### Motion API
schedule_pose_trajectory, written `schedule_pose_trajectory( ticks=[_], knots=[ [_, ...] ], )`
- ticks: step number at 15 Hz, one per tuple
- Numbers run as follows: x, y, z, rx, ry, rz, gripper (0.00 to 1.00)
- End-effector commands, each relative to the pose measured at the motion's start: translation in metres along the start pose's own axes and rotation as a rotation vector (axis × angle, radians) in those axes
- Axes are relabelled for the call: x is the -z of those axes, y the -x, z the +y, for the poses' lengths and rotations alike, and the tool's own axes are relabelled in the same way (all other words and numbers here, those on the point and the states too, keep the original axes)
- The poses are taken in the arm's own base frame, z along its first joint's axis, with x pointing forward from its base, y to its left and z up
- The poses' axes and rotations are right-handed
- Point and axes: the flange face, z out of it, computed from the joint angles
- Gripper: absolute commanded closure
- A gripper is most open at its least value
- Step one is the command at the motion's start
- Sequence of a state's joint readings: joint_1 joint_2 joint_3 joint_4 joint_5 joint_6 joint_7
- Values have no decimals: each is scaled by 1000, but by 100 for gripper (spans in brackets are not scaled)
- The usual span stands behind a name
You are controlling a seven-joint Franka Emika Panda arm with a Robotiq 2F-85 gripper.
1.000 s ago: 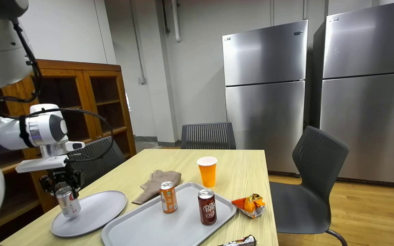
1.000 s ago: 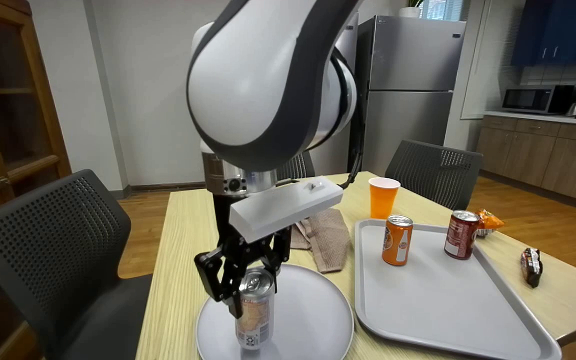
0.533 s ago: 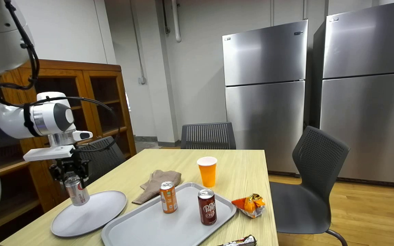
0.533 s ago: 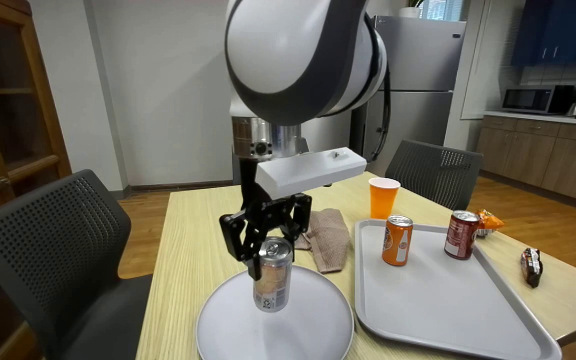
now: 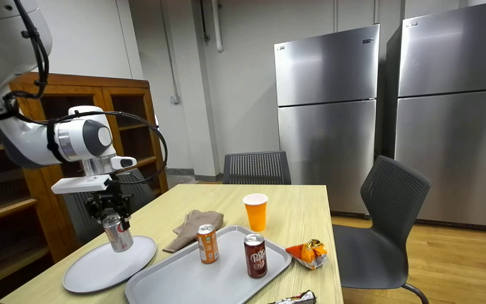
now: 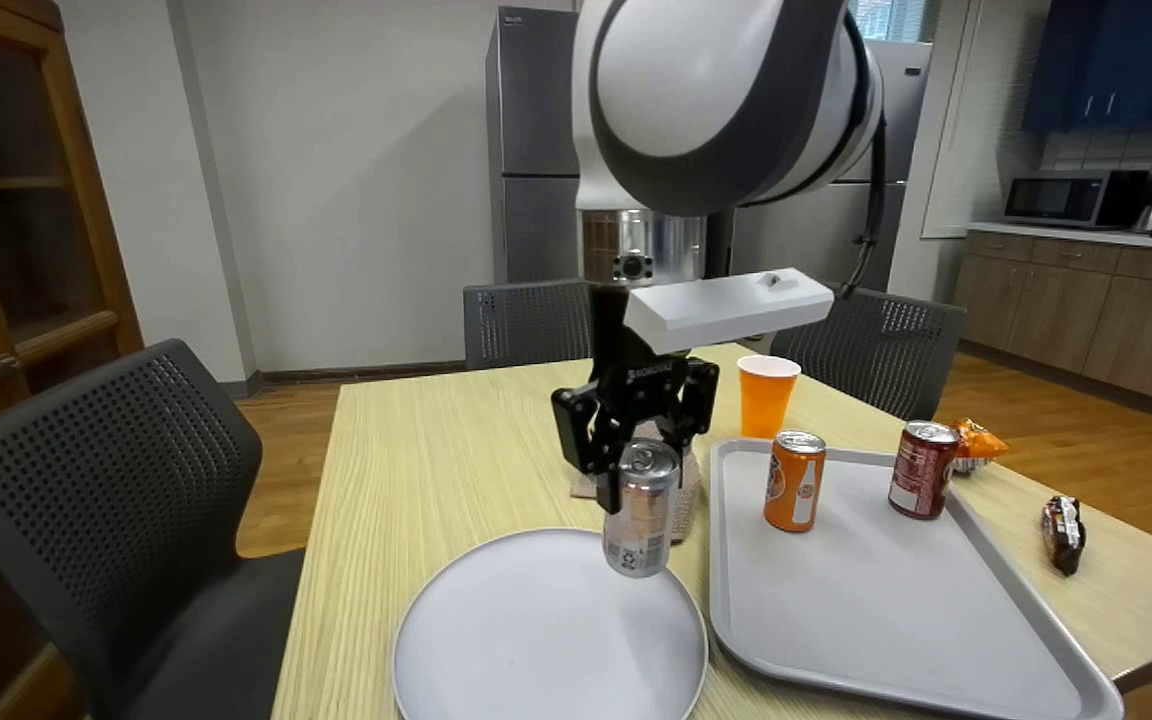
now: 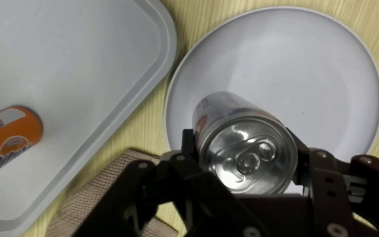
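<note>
My gripper [image 7: 243, 144] is shut on a silver soda can [image 7: 229, 105], its black fingers [image 7: 189, 141] pressing the sides near the top. In both exterior views the can [image 5: 118, 237] [image 6: 639, 535] hangs slightly tilted above the far part of a round grey plate [image 5: 95, 274] [image 6: 536, 640], off its surface. The wrist view looks down on the can's lid and pull tab, with the plate [image 7: 291, 82] beneath. An orange can [image 5: 208, 245] [image 7: 12, 135] and a dark red can [image 5: 255, 257] stand upright on the grey tray [image 6: 896, 610] beside the plate.
A brown cloth [image 5: 198, 226] lies beyond the plate, partly hidden behind the gripper in an exterior view. An orange cup [image 6: 766, 400] stands past the tray. A snack bag [image 5: 309, 254] and a wrapped bar [image 6: 1064, 535] lie along the table edge. Chairs [image 6: 116, 520] surround the table.
The arm has lifted the silver can from low over the plate and carried it rightward in both exterior views, toward the cloth and tray. The grip is unchanged; the other objects stayed put.
</note>
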State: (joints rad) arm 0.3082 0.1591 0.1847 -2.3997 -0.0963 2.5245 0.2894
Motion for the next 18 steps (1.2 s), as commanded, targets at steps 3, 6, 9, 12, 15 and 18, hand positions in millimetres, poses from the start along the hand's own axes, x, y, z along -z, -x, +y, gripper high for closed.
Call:
schedule_pose_trajectory(
  ticks=[3, 6, 9, 12, 15, 18],
  knots=[
    [9, 23, 59, -123, 4, -6, 62],
    [5, 33, 90, -194, 9, -23, 62],
    [0, 43, 125, -268, 11, -41, 62],
    [-6, 53, 157, -337, 6, -57, 62],
    [-13, 63, 189, -405, -1, -74, 62],
    [-22, 71, 217, -460, -3, -94, 62]
  ],
)
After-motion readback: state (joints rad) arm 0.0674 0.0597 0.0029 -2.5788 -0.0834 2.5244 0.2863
